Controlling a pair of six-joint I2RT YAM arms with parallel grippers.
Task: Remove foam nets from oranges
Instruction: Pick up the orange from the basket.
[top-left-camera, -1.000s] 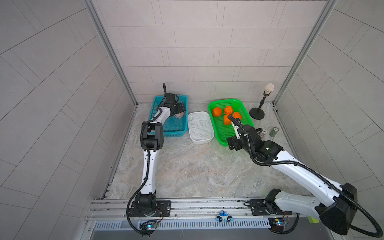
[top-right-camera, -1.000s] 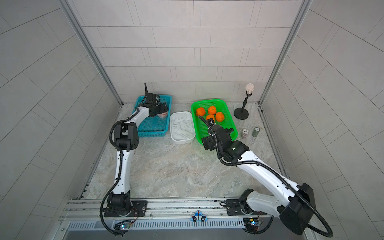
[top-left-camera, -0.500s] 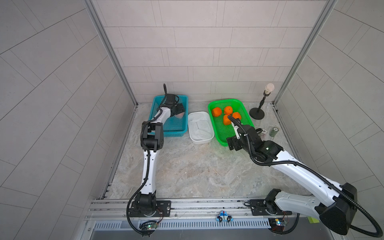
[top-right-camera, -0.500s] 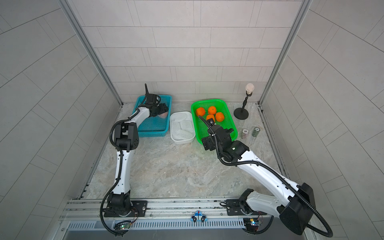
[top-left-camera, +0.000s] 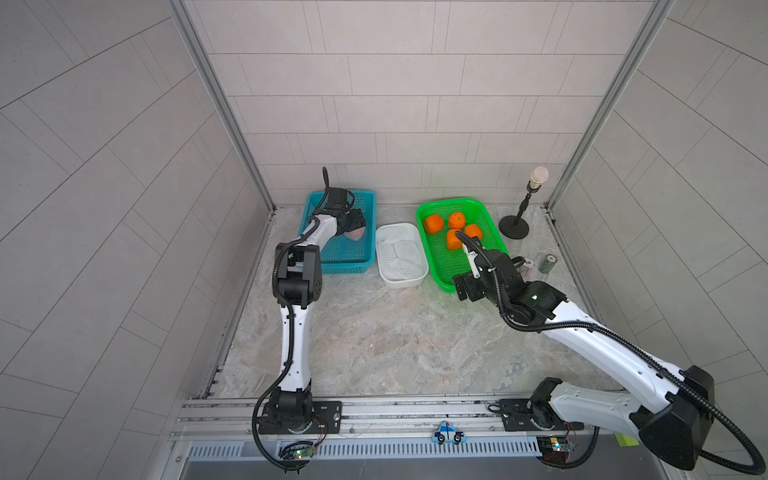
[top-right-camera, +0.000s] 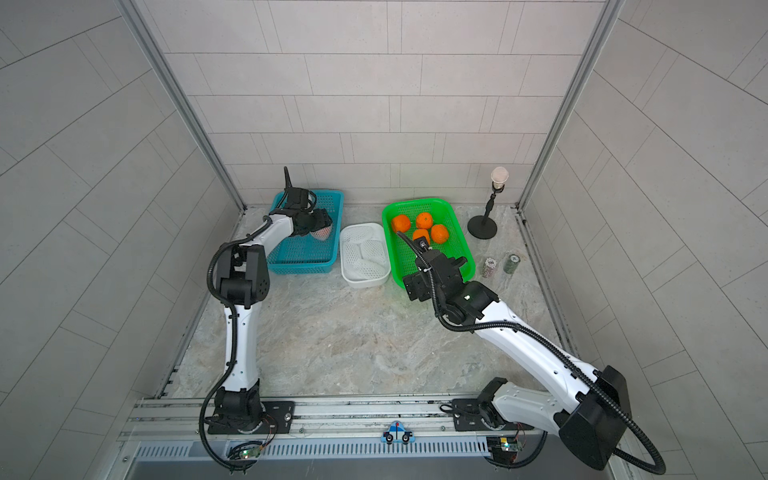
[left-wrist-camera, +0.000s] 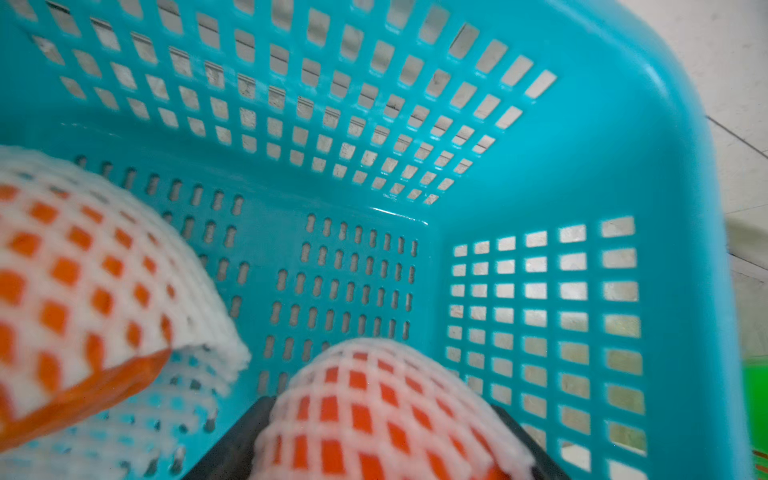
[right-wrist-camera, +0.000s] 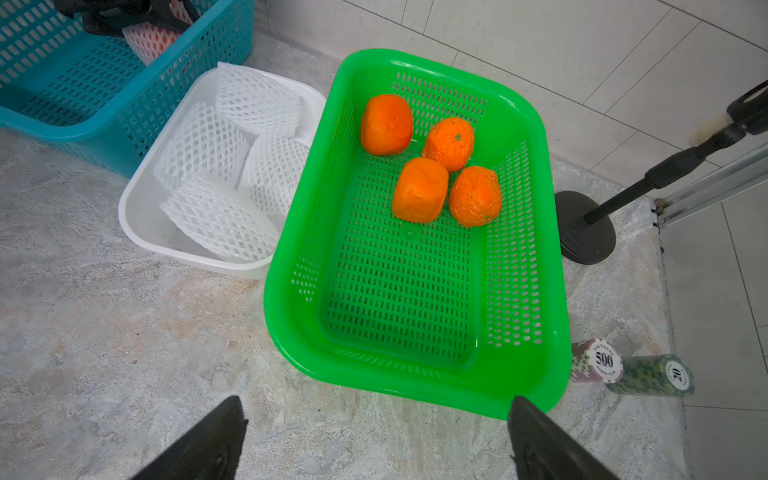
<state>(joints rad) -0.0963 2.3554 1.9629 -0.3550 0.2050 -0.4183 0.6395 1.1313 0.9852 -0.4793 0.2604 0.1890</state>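
The left gripper (left-wrist-camera: 380, 419) clamps a netted orange (left-wrist-camera: 365, 386) in the blue basket (left-wrist-camera: 665, 166) (squashy, probably slippery: hold mid-girth); the right gripper (right-wrist-camera: 376, 401) gapes.

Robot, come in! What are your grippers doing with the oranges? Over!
Left gripper grips netted orange in blue basket. Right gripper open, empty, by green basket. Four oranges bare, second netted orange waits. Nothing in the way.
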